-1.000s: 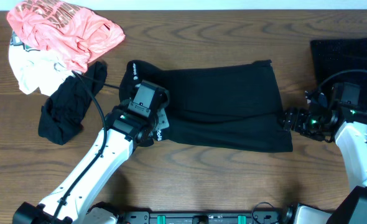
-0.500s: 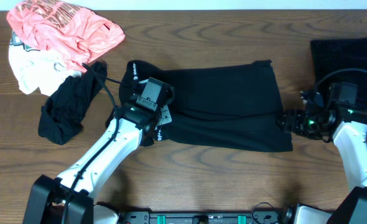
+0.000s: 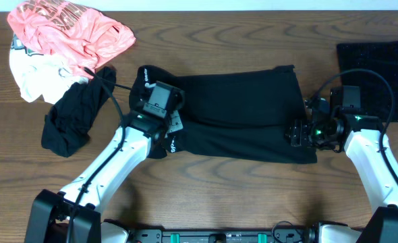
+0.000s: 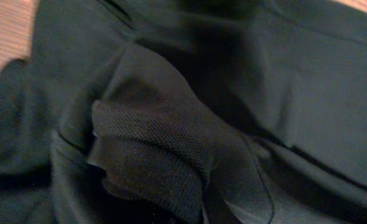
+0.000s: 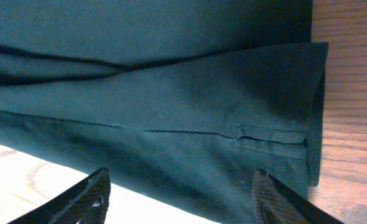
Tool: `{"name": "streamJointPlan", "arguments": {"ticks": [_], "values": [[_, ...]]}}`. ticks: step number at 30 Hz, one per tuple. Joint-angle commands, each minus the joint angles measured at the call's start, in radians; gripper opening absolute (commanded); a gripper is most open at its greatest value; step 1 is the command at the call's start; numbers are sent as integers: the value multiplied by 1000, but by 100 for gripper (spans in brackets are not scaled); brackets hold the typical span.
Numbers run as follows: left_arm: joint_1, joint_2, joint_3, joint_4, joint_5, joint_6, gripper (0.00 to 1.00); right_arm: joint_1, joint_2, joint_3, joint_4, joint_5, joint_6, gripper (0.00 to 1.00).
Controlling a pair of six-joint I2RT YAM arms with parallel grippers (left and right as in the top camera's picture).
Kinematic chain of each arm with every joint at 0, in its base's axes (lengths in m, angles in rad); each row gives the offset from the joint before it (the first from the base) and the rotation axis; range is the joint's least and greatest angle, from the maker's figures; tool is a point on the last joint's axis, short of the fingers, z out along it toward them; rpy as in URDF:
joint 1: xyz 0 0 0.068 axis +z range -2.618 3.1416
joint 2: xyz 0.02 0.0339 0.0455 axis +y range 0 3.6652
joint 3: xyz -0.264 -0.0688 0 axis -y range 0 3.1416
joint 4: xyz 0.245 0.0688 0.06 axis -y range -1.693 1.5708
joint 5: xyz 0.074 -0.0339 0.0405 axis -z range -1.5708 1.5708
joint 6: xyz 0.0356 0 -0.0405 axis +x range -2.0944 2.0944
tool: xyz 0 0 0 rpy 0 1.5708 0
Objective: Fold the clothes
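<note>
A black garment lies spread flat across the middle of the table. My left gripper sits on its left end, where the cloth is bunched and a white tag shows. The left wrist view is filled with the black garment, and a ridge of mesh cloth rises toward the jaws, which are hidden. My right gripper is open over the garment's right edge. In the right wrist view both fingers straddle the hem of the black cloth, with nothing held.
A pink garment lies on a white one at the back left. A small crumpled black garment lies beside them. A black mat lies at the back right. Bare wood runs along the front.
My right gripper has moved left from beside the garment to over its right edge. My left gripper has shifted slightly toward the back on the garment's left end.
</note>
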Motion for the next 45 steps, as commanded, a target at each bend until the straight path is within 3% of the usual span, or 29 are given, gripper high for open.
{"name": "streamJointPlan", "arguments": {"ticks": [1, 14, 23, 45], "values": [[43, 3, 22, 7, -31, 14, 10, 6, 5, -5, 2, 15, 33, 67], [68, 3, 22, -1, -30, 40, 10, -81, 7, -4, 78, 13, 61, 79], [68, 3, 22, -2, -30, 40, 10, -95, 26, -5, 79, -24, -4, 67], [68, 3, 22, -5, -30, 40, 10, -95, 122, -30, 137, -62, -140, 53]]}}
